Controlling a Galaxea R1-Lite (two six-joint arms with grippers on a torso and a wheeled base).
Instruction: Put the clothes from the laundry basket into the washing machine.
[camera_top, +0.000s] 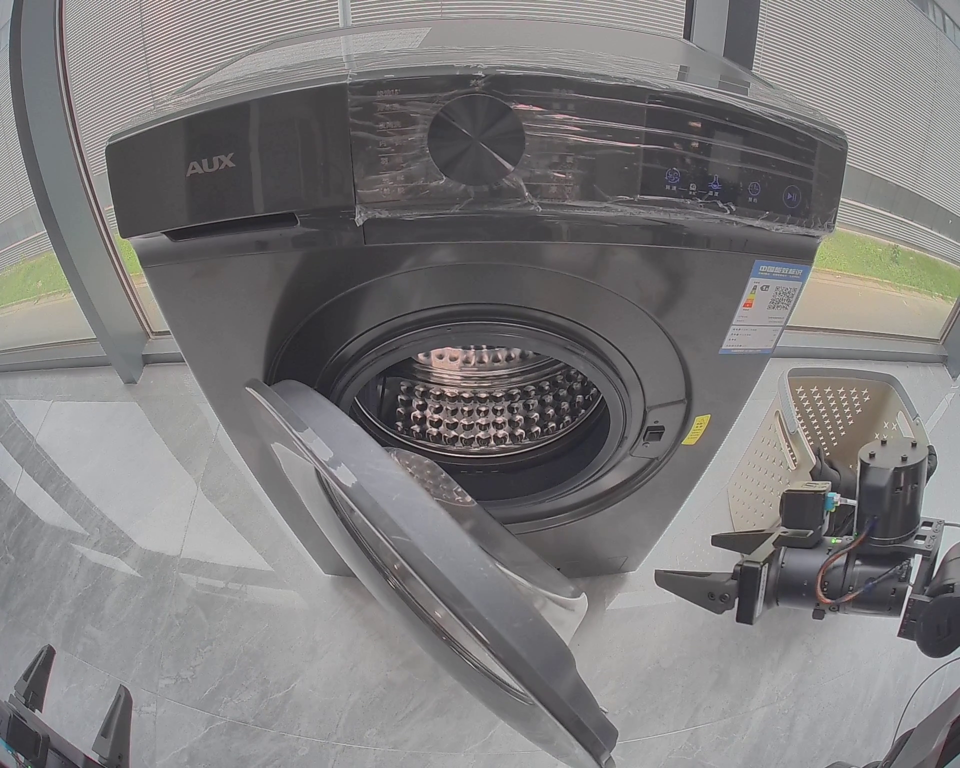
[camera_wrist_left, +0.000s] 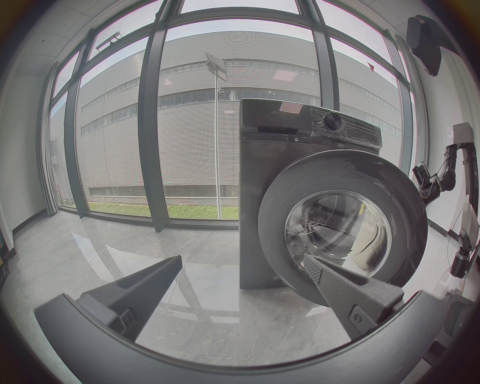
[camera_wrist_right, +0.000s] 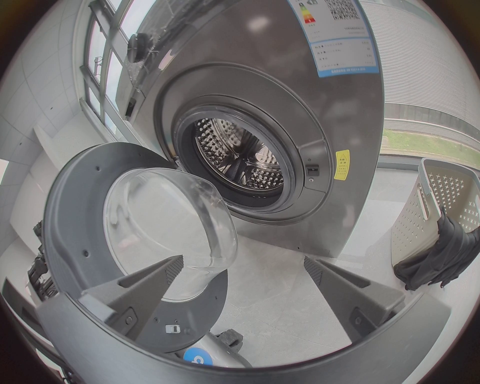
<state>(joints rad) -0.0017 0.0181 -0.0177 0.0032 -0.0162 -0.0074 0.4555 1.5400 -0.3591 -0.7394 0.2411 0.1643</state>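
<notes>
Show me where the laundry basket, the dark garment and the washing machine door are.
laundry basket (camera_wrist_right: 412, 225): right wrist view, perforated side wall.
dark garment (camera_wrist_right: 442, 255): right wrist view, cloth draped over the basket's rim.
washing machine door (camera_top: 445, 565): head view, grey outer ring.

A glossy grey marbled tile floor spans the lower frame. On it stand a dark grey front-loading washing machine at centre and a beige perforated plastic laundry basket at middle right.

Glossy marble floor; dark window frames; grey building, grass strip outside.
</notes>
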